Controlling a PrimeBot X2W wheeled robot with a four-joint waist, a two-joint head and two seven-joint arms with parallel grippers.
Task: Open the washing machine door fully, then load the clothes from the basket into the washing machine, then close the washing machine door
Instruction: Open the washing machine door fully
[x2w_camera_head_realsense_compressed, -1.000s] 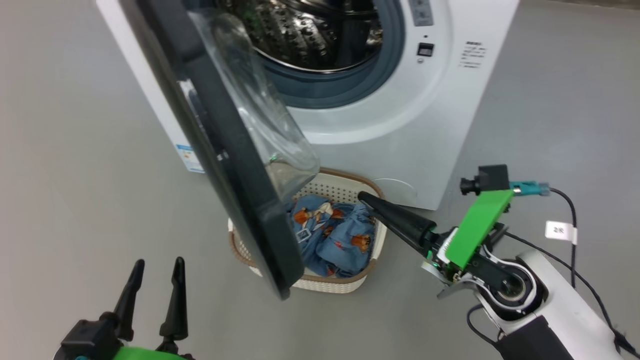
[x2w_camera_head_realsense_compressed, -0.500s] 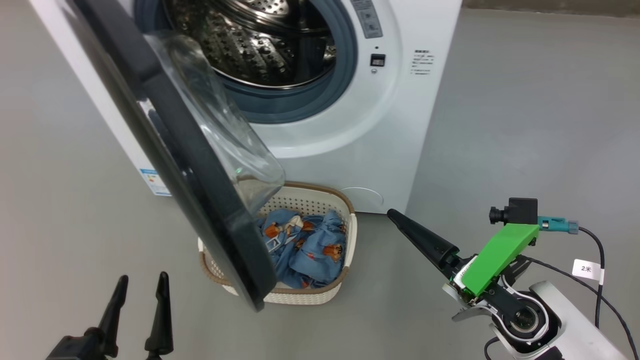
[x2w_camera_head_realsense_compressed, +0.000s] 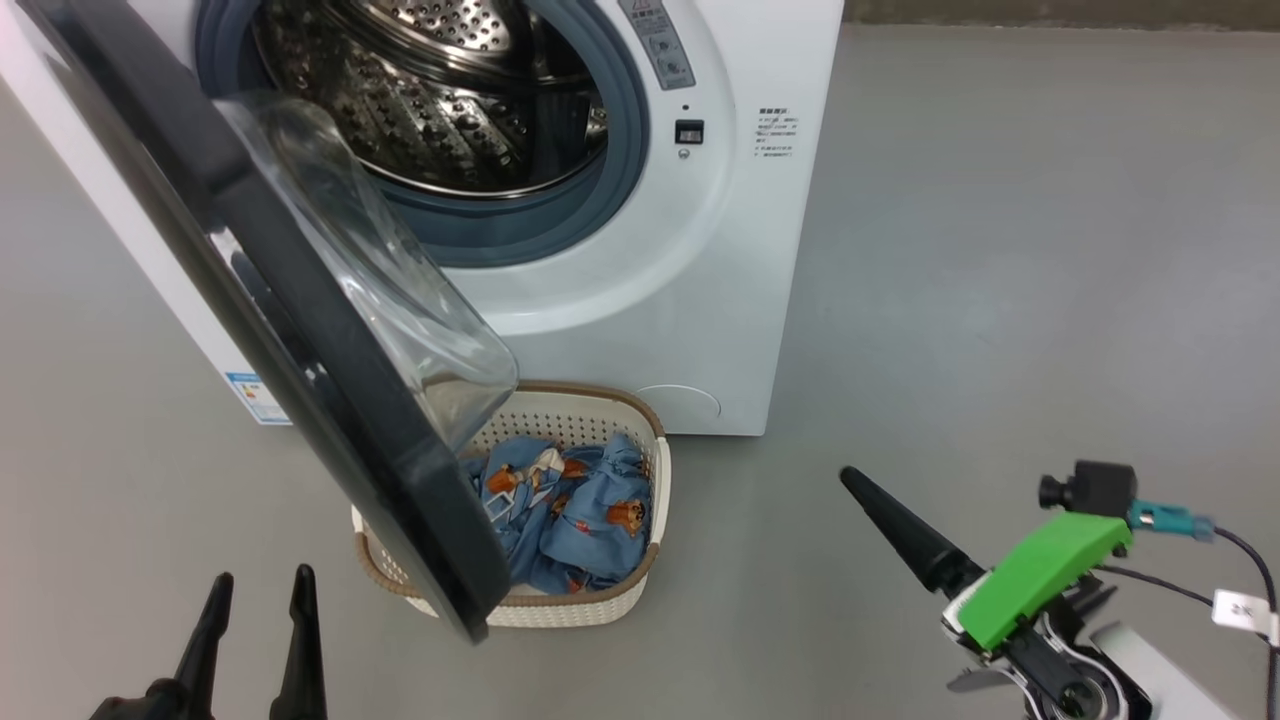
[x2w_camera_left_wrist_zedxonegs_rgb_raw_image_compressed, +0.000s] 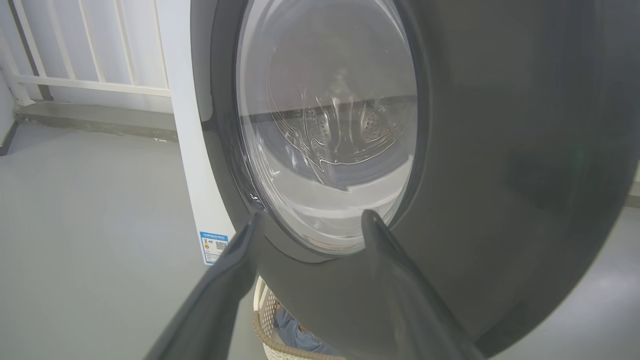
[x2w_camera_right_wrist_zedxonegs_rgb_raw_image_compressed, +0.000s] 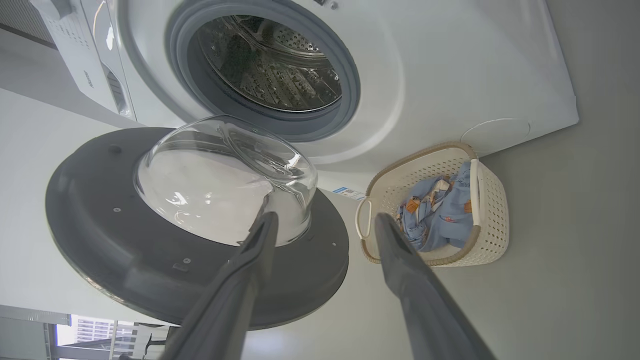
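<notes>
**Status: door swung out, both grippers open and empty**

In the head view, the washing machine (x2w_camera_head_realsense_compressed: 640, 300) occupies the upper left of the frame. Its steel drum (x2w_camera_head_realsense_compressed: 440, 110) is exposed inside the grey-blue gasket (x2w_camera_head_realsense_compressed: 622, 150). The washing machine door (x2w_camera_head_realsense_compressed: 420, 520) stands swung out and runs diagonally from the upper left to the lower centre. Its lower edge overlaps the left part of the basket (x2w_camera_head_realsense_compressed: 560, 610).

The basket sits on the grey floor (x2w_camera_head_realsense_compressed: 1000, 250), close to the machine's lower front. The clothes (x2w_camera_head_realsense_compressed: 575, 520) lie bundled inside it.

The left gripper (x2w_camera_head_realsense_compressed: 262, 575) is at the lower left with its fingers spread, holding nothing. In the left wrist view it faces the door's outer side.

In the right wrist view, the right gripper (x2w_camera_right_wrist_zedxonegs_rgb_raw_image_compressed: 326, 216) has its fingers parted and empty. It is well apart from the basket.
</notes>
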